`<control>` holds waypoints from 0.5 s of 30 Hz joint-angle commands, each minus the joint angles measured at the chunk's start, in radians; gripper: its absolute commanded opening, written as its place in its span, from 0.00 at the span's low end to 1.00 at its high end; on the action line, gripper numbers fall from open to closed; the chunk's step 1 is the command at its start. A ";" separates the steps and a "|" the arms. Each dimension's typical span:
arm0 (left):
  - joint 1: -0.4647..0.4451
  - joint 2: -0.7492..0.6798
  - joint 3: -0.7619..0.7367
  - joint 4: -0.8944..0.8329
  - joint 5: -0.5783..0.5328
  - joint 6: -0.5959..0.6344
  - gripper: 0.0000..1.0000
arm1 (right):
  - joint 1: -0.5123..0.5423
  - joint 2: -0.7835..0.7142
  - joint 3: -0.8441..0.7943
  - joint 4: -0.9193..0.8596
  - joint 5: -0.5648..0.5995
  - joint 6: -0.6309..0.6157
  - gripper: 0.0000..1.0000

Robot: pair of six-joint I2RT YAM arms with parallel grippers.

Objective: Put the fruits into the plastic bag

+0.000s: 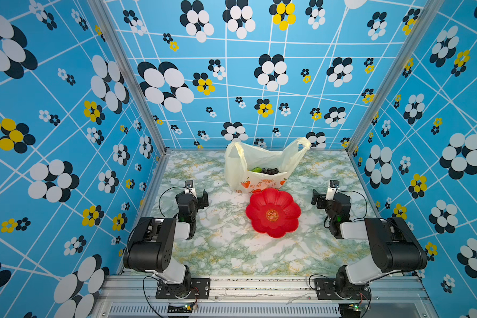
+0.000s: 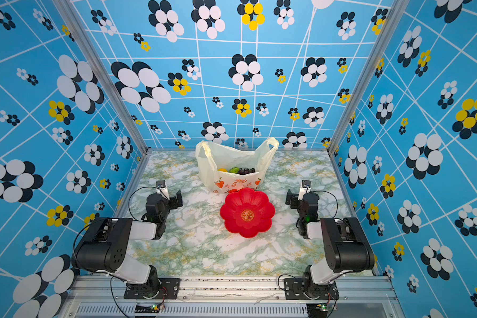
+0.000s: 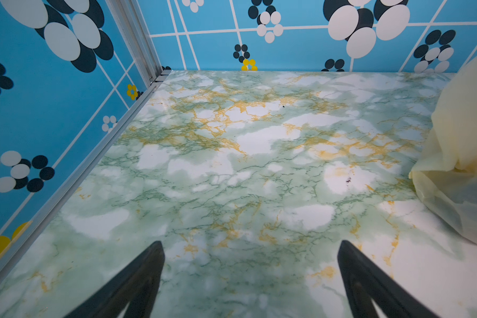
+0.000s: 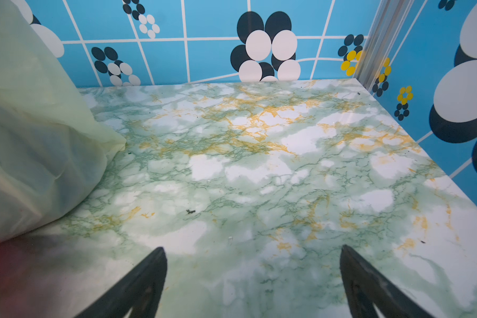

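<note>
Thin yellow plastic: the bag point(image 1: 236, 168) stands just behind the red dish point(image 1: 259, 223), with fruits point(image 1: 270, 171) inside. I judge it limp and light, so I'd take it by a handle. My left end effector point(image 3: 249, 245) and right end effector point(image 4: 251, 247) are spread and empty.

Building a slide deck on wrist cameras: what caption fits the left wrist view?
Open left gripper above the marbled tabletop, pale-yellow plastic bag partly in view beside it.

Left arm point(image 1: 152, 245) folded back at near left, right arm point(image 1: 391, 245) mirrored at near right, left gripper point(image 3: 250, 244) spread wide, empty, right gripper point(image 4: 252, 247) the same.
</note>
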 commanded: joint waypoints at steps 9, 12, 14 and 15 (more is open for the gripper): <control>0.005 -0.012 0.009 -0.007 0.006 -0.008 0.99 | -0.007 0.001 0.017 -0.016 0.016 0.007 0.99; 0.005 -0.012 0.008 -0.006 0.006 -0.008 0.99 | -0.006 0.001 0.016 -0.017 0.016 0.006 0.99; 0.005 -0.012 0.009 -0.006 0.006 -0.008 0.99 | -0.007 0.002 0.016 -0.014 0.017 0.005 0.99; 0.005 -0.012 0.008 -0.006 0.006 -0.008 0.99 | -0.006 0.001 0.017 -0.014 0.017 0.005 0.99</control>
